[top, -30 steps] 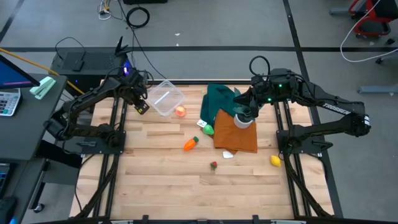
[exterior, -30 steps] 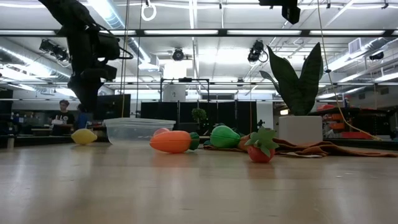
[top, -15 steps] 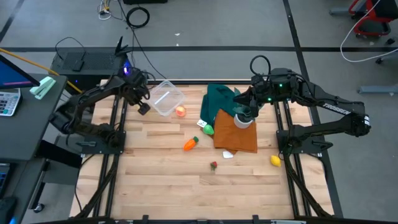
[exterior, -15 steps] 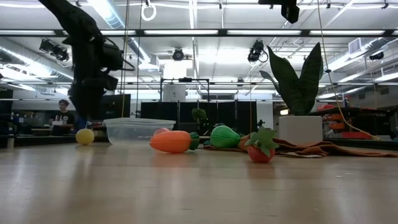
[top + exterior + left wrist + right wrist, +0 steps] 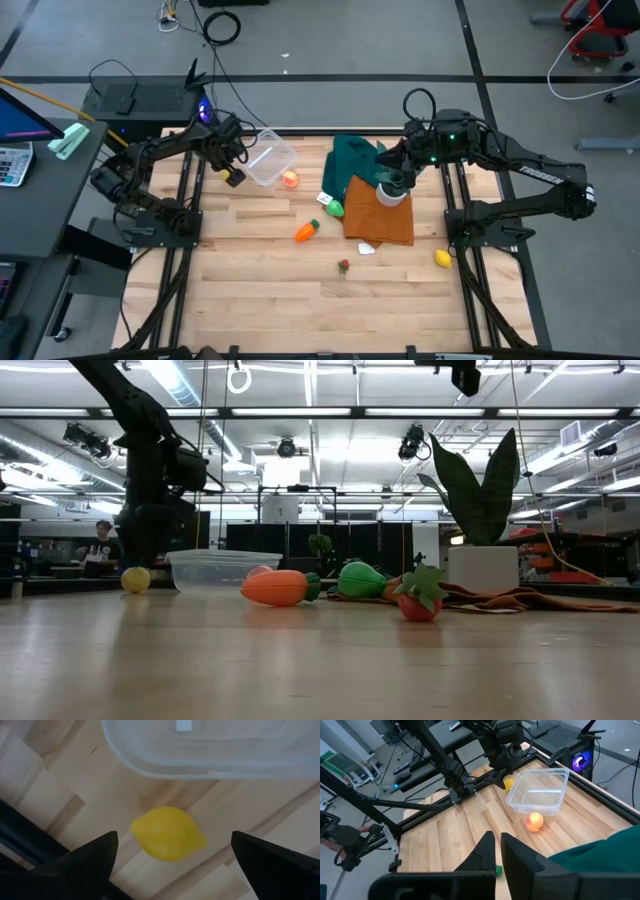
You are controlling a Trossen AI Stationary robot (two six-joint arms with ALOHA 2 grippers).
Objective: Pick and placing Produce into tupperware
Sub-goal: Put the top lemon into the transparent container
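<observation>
A yellow produce piece [image 5: 167, 834] lies on the wooden table just outside the clear tupperware's [image 5: 268, 158] left wall. My left gripper [image 5: 173, 840] hangs open over it, one finger on either side, apart from it. The peach [image 5: 290, 180] rests on the table against the tupperware's near right corner. The carrot [image 5: 306, 232], the green piece [image 5: 335, 209], the red berry [image 5: 344, 266] and a second yellow piece [image 5: 442, 258] lie loose on the table. My right gripper [image 5: 496, 851] stays shut above the cloths at the right.
A green cloth [image 5: 358, 160] and an orange cloth [image 5: 385, 222] lie right of centre, with the white plant pot [image 5: 483, 568] on them. A small white scrap [image 5: 368, 247] lies by the orange cloth. A person [image 5: 102, 545] stands in the room behind.
My left gripper has opened and come down over the yellow piece. The piece has turned and lies on the table beside the tupperware, between the spread fingers.
</observation>
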